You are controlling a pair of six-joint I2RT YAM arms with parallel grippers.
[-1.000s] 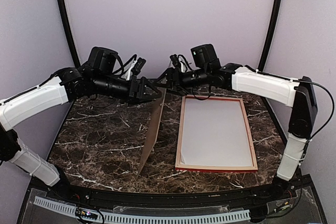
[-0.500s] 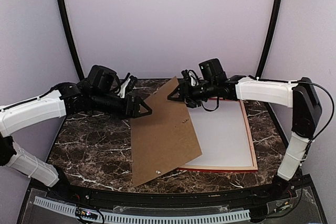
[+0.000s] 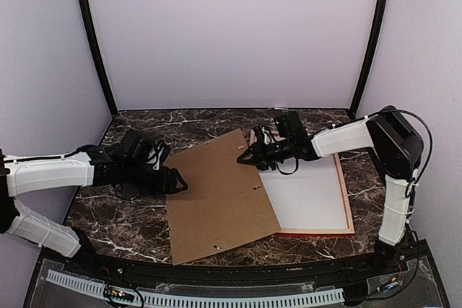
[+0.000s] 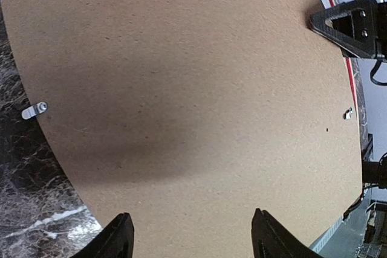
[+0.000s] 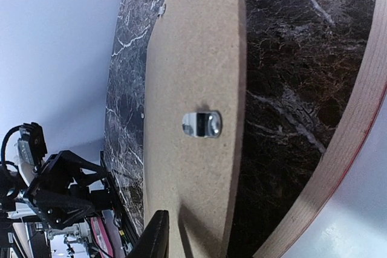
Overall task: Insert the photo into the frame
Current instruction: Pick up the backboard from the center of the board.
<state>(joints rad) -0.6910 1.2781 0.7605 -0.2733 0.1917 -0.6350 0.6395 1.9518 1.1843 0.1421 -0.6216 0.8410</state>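
Observation:
The frame [image 3: 317, 232] lies flat at the right of the table, pale wood up and a red strip along its near rail. A plain white surface [image 3: 307, 189] fills its opening; the photo's printed face shows nowhere. A brown backing board [image 3: 220, 200] is tilted in the middle, its near right corner over the frame's near rail. My left gripper [image 3: 175, 182] is open at the board's left edge, its fingers spread above the board [image 4: 181, 89]. My right gripper [image 3: 245, 157] is at the board's far right edge. One finger [image 5: 156, 237] sits over the board [image 5: 193, 77]; the other is hidden.
Small metal turn clips [image 5: 202, 124] sit near the board's edges, one [image 4: 34, 110] at its left side. Dark marble table [image 3: 130, 210] shows left of the board. Grey walls and black corner posts close in the back and sides.
The board stood on edge between both grippers, then tipped over and is now tilted low, not yet flat. Both arms have come down low to the table with it. The right gripper's jaws have narrowed.

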